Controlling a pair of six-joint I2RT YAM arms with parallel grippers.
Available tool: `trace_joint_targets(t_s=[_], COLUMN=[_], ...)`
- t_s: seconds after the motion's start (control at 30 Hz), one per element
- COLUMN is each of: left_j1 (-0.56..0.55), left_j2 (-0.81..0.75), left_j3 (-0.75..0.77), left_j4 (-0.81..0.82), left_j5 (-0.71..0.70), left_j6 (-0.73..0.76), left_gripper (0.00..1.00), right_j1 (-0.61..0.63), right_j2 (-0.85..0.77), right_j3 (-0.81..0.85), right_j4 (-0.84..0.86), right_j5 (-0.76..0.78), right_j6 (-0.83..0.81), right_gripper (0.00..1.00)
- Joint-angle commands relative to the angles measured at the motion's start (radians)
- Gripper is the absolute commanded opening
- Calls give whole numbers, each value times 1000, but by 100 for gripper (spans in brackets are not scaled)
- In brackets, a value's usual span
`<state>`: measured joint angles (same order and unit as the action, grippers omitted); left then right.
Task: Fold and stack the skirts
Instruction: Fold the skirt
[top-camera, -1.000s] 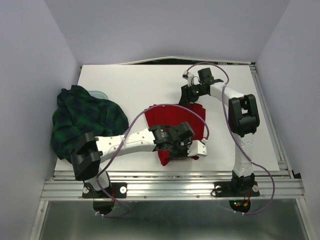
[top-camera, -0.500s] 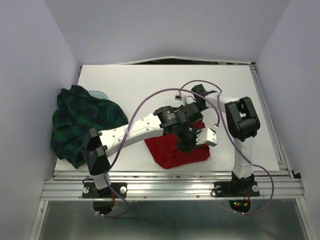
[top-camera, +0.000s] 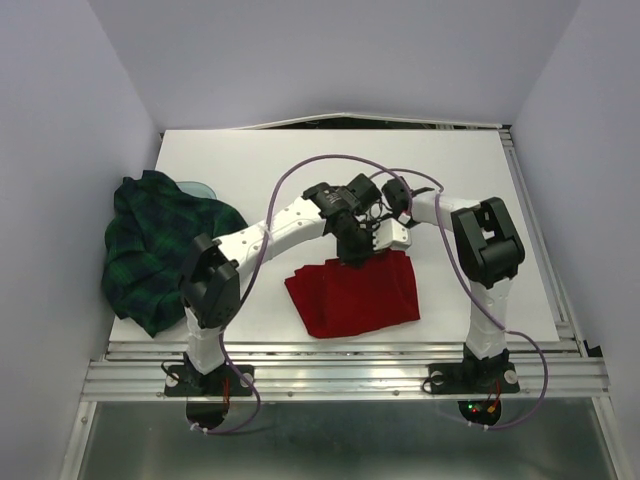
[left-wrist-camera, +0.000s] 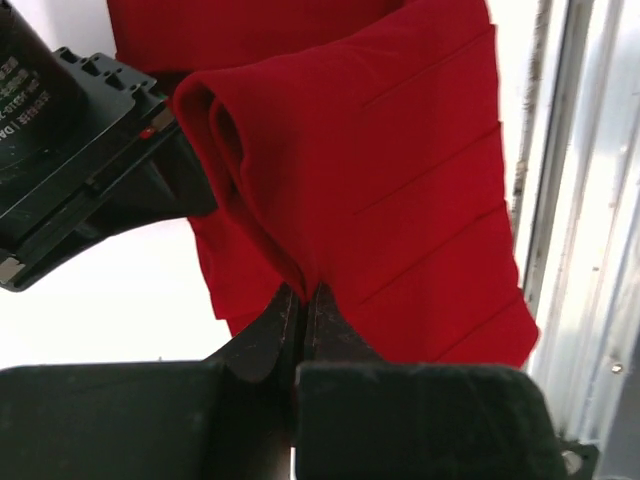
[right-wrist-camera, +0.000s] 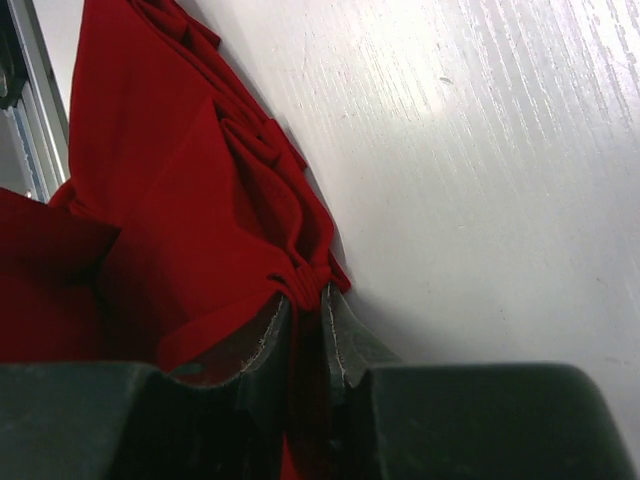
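Note:
The red pleated skirt (top-camera: 355, 292) lies folded on the white table near the front middle. My left gripper (top-camera: 352, 248) is shut on its far edge; the left wrist view shows red cloth (left-wrist-camera: 380, 190) pinched between the jaws (left-wrist-camera: 302, 292). My right gripper (top-camera: 385, 228) is close beside it, shut on a bunched red fold (right-wrist-camera: 200, 230) at its tips (right-wrist-camera: 305, 295). The green and navy plaid skirt (top-camera: 165, 245) lies crumpled at the table's left side, away from both grippers.
The white table (top-camera: 300, 170) has a metal rail (top-camera: 340, 350) along its front edge. The two arms cross close together over the red skirt's far edge. A pale round object (top-camera: 195, 187) peeks from behind the plaid skirt.
My left gripper has carried the red cloth it holds a short way toward the far side of the table, beside the right gripper.

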<state>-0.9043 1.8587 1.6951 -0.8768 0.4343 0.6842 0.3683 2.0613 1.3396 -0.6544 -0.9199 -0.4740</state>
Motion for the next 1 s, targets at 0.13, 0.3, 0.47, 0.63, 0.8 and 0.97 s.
trace_joint_targets(t_s=[0.13,0.3,0.47,0.63,0.8,0.97], left_j1=[42,44,44,44,44,44], left_j2=[5,2,-6,-21,-1,3], left_j3=[-78,-179,-288,-402,-462,-502], left_j4=[180,327,484,648,745,803], left_j5=[-63,-129,-221,-281,-322,-336], left_j6=[61,61,43,41,35,48], left_gripper=[1,1,1,3,5,12], right_j1=[20,20,20,20,20,20], right_j2=[-47,-44,-23,-10,-1,-1], right_j3=[-20,-14,1,13,29,39], right_j4=[-31,-40,-56,-59,-60,-59], right_j5=[-42,-39,-30,-19,-1,30], right_j6=[-25,-31,-41,-45,-38,-35], right_gripper=[18,18,18,18,19,22])
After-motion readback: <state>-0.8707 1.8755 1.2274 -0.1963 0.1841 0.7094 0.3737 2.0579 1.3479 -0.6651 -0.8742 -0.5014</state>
